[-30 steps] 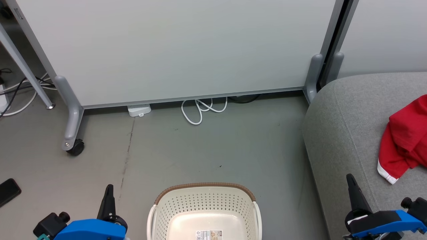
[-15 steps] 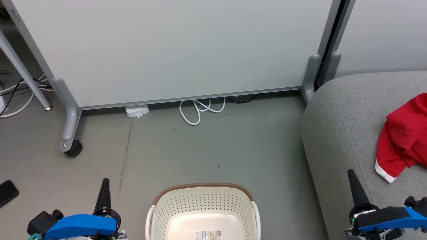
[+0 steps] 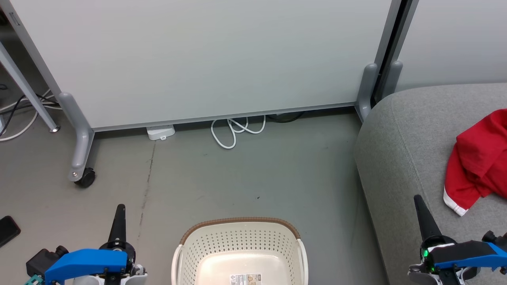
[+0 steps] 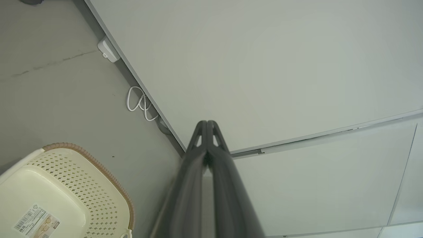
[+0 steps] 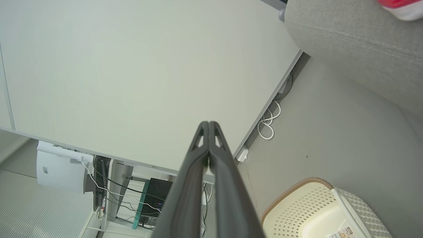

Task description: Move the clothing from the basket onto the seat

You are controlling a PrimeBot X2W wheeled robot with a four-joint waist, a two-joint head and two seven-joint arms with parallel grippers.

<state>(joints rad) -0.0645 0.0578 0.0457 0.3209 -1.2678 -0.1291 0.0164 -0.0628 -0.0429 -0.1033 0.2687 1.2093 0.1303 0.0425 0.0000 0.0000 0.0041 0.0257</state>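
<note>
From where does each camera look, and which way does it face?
Head: on the head, facing forward and down at basket and seat; left end effector and right end effector at bottom corners.
Left wrist: on that wrist, facing the panel past its shut end effector.
Right wrist: likewise; seat upper right.
Shared: all show the basket.

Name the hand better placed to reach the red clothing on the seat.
Right, probably. The right hand sits by the seat, nearest the clothing; the left hand is beyond the basket. Both are shut.
</note>
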